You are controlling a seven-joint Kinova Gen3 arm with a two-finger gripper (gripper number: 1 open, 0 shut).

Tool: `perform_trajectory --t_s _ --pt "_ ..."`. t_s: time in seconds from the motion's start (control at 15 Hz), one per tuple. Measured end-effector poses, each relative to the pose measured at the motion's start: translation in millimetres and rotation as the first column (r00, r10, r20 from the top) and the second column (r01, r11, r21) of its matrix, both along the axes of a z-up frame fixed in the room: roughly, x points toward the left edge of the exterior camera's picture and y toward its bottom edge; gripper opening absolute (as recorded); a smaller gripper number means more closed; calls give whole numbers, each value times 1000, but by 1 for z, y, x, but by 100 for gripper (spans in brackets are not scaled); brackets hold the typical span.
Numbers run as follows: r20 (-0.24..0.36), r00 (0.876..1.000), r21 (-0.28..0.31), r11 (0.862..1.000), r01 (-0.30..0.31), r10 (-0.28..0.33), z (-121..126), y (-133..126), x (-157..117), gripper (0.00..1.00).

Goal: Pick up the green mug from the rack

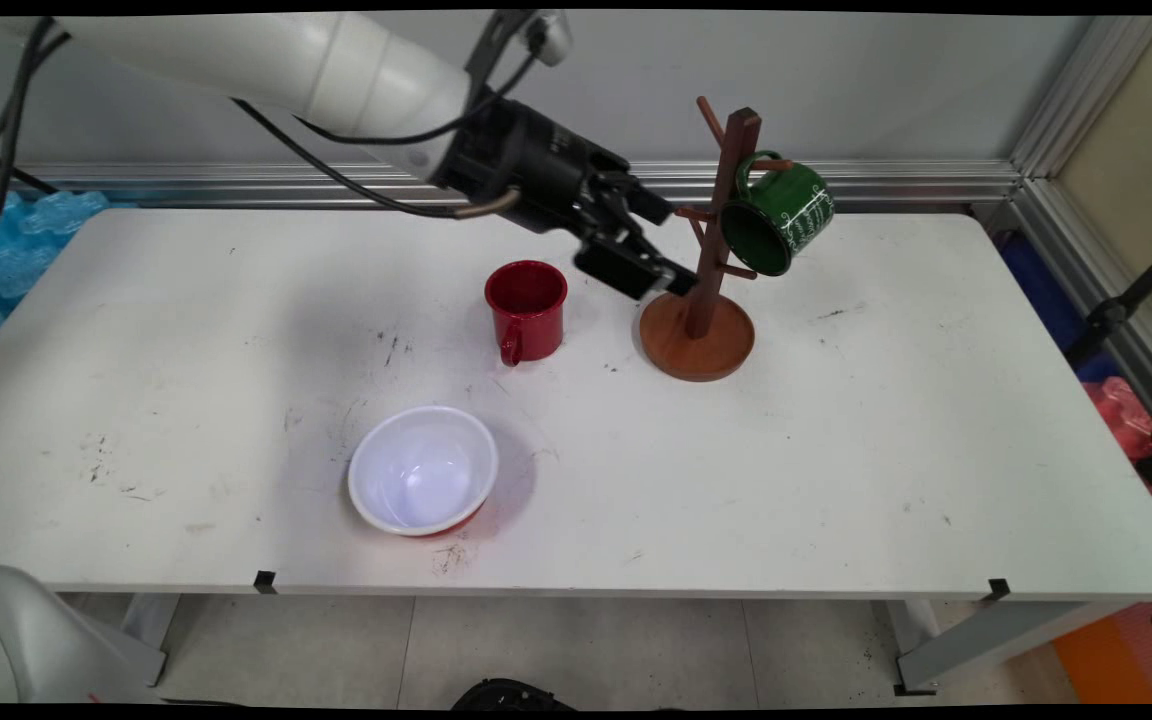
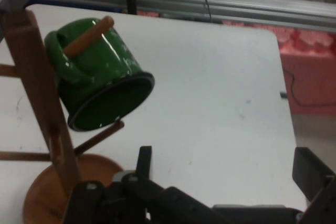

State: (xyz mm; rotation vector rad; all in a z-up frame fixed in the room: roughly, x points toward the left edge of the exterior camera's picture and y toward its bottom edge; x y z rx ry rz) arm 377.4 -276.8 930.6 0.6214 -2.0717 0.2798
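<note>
White bowl (image 1: 423, 468) upright; green mug (image 1: 778, 221) mouth down-left.

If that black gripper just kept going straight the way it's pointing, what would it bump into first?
Probably the wooden mug stand. The open gripper points right and slightly down, its lower finger already close beside the stand's post above the round base. The hanging green mug sits higher, likely off that line, though depth is hard to judge.

White arm, black gripper

The arm (image 1: 326, 65) is a smooth, glossy white tube that thickens toward the wrist, where it meets a black gripper (image 1: 651, 245) built of angular linkages and two blocky fingers (image 1: 626, 270). Black cables (image 1: 356, 180) loop loosely beneath it, and a small grey bracket (image 1: 526, 35) sits on the wrist.
</note>
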Motion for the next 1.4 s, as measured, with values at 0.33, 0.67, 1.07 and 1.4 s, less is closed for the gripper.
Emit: perform_trajectory --t_s 0.33,0.67,1.07,1.4 --pt "-76 994 54 996 -71 75 -9 -6 -31 100" --pt "-126 981 100 986 -133 146 -17 -13 -54 100" --pt "-158 960 164 965 -205 230 -26 -18 -71 100" --pt "-179 937 222 940 -258 300 -34 -21 -85 100"
